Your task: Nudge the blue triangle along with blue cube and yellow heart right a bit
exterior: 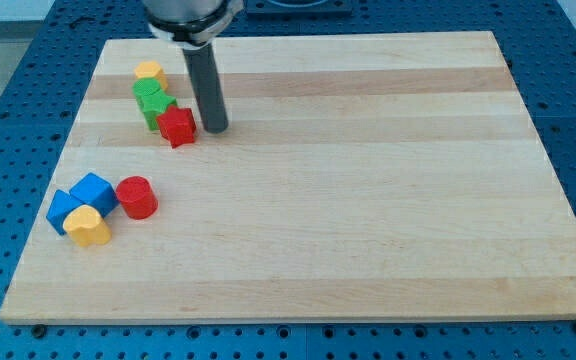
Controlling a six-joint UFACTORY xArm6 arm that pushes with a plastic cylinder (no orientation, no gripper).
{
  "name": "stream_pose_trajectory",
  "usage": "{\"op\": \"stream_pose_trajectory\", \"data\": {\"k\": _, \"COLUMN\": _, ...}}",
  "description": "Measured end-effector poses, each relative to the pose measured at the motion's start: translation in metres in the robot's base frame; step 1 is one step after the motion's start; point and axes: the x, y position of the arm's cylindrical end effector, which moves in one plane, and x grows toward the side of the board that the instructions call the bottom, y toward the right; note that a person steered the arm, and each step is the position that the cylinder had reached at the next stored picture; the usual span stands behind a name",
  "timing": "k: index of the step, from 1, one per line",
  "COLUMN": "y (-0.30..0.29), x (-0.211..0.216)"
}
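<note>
My tip (215,128), the lower end of the dark straight rod, rests on the wooden board (368,200) near the view's top left. It grasps nothing, as it can only push. It stands just beside the red star-shaped block (178,126), on its right side. Above this one are two green blocks (153,100) and a small yellow block (149,71).

The task's group is well apart, at the view's lower left: the blue triangle (62,211), the blue cube (94,191) and the yellow heart (88,227) touch each other. A red cylinder (137,197) sits just at their right. I judge my tip must go to their left side first.
</note>
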Motion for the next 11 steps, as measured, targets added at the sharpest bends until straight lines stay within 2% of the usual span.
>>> {"op": "stream_pose_trajectory", "data": {"k": 2, "y": -0.002, "x": -0.084}}
{"op": "stream_pose_trajectory", "data": {"k": 3, "y": 0.036, "x": -0.083}}
{"op": "stream_pose_trajectory", "data": {"k": 4, "y": 0.108, "x": -0.061}}
{"op": "stream_pose_trajectory", "data": {"k": 5, "y": 0.141, "x": -0.005}}
{"op": "stream_pose_trajectory", "data": {"k": 7, "y": 0.126, "x": 0.147}}
{"op": "stream_pose_trajectory", "data": {"k": 8, "y": 0.071, "x": 0.200}}
{"op": "stream_pose_trajectory", "data": {"k": 9, "y": -0.013, "x": 0.224}}
{"op": "stream_pose_trajectory", "data": {"k": 10, "y": -0.113, "x": 0.240}}
{"op": "stream_pose_trajectory", "data": {"k": 11, "y": -0.199, "x": 0.238}}
